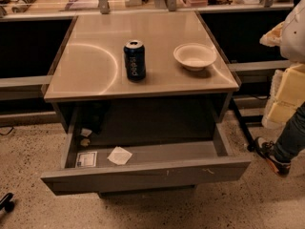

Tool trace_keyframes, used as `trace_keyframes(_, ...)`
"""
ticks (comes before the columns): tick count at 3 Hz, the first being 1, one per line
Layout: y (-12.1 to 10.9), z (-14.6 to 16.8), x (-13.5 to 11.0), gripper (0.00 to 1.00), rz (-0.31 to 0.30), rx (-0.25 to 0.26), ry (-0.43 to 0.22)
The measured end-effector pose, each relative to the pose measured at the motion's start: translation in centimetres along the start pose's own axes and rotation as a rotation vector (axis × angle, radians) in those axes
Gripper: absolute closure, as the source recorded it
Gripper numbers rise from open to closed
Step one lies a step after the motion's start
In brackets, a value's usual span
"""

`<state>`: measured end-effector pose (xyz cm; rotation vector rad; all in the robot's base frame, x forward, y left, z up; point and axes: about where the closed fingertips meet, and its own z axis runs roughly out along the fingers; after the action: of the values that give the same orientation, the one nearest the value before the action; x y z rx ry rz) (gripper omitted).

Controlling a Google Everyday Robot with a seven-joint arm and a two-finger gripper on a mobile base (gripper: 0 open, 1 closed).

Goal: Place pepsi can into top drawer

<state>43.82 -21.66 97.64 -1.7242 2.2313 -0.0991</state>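
Noting upright pepsi can [135, 60] near white bowl [194, 56], possibly risking toppling under off-centre grasp before reaching open top drawer [152, 174]; gripper in view at far right, open.

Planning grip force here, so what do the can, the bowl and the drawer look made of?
Can: likely thin metal, shiny silver top, glossy blue print. Bowl: matte white, perhaps paper or foam; unclear. Drawer: seemingly grey painted metal, flat scuffed front. The gripper is in view.

One pepsi can [135, 61], one bowl [194, 56], one drawer [147, 175] (gripper jaws seen at the right edge).
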Motion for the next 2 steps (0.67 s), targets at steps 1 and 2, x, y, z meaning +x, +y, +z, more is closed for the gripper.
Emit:
trace_keyframes(1,-0.01,0.0,-0.01,0.0,0.0,0.0,0.0)
trace_keyframes(2,-0.39,-0.08,-0.24,0.0,0.004,0.007,-0.02)
